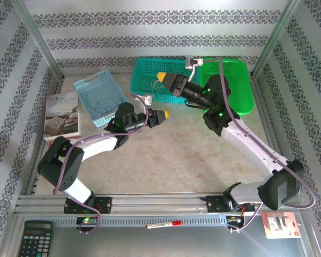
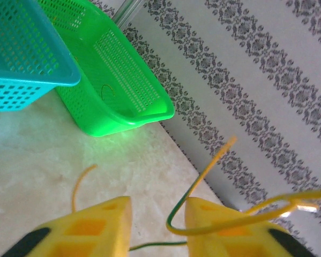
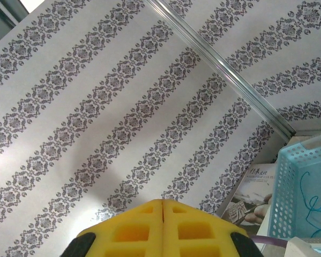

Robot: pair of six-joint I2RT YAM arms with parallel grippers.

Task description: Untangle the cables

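Three containers stand along the far side of the pale stone-look tabletop [image 1: 165, 160]. On the left, the light-blue perforated plastic basket [image 1: 90, 79] holds a thin blue cable [image 1: 98, 105] lying in loose loops on its floor. In the middle, the teal perforated plastic basket [image 1: 144, 67] holds a few very thin pale cable strands [image 1: 148, 85] near its left end, too fine to count. The bright green perforated plastic basket [image 1: 243, 69] stands right against the teal one on its right. In the left wrist view a thin dark curve lies on the green floor; I cannot tell what it is.

A yellow-tan cable [image 2: 208, 169] with a dark green stretch is at the left gripper [image 2: 157, 202]. It passes through the gap between the yellow fingers and loops over the right-hand one. A second tan strand [image 2: 74, 187] curls up beside the other finger. The jaws stand apart, far wider than the wire, so they do not pinch it. The left arm is folded, its elbow low on the left. Its wrist is held over the bare tabletop just in front of the teal basket, pointing right towards the green one.

The right arm stretches diagonally from its base to the far left. The right gripper [image 1: 161, 77] hangs over the teal basket, tilted up at the patterned wall, its yellow fingers pressed flat together.
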